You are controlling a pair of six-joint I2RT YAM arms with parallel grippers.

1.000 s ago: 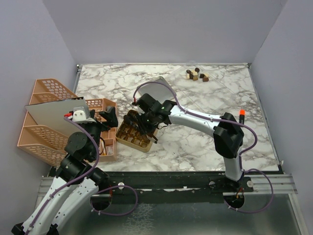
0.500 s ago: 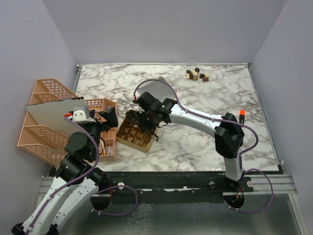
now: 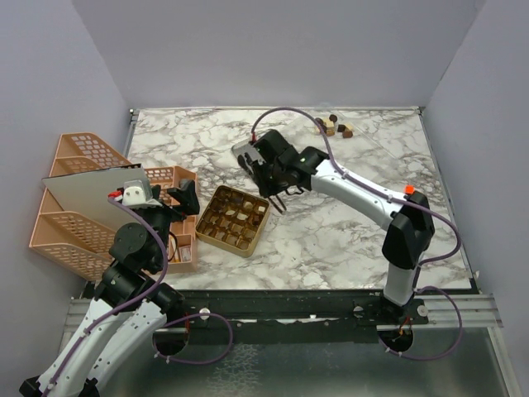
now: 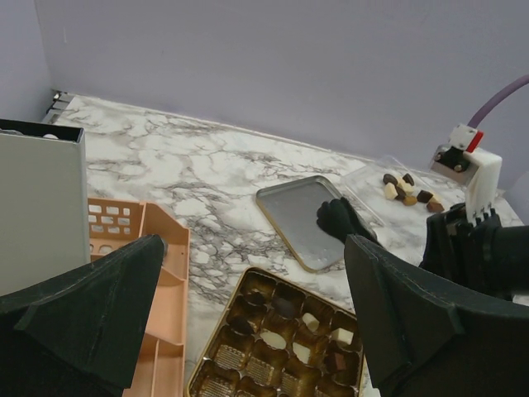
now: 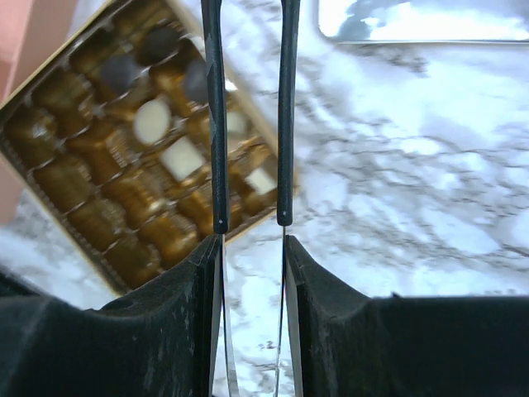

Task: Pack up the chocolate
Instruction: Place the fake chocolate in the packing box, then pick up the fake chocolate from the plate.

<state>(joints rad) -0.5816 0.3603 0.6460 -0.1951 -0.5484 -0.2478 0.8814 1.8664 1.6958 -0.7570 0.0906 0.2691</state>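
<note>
Change: our right gripper [image 3: 277, 198] has lifted off the tray [image 3: 259, 231] toward 1 o'clock, thin fingers slightly apart and empty | left gripper [image 4: 254, 248] gapes idle at 8 o'clock | chocolate [image 3: 334, 126]: loose pile at the table's 1 o'clock, several pieces seated in the tray | we judge another fetch is next.

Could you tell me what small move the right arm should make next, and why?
Probably swing the right claw toward the small pile of brown and cream chocolate pieces at the far right: it stands open and empty beside the golden-brown gridded tray, which has many empty compartments.
</note>
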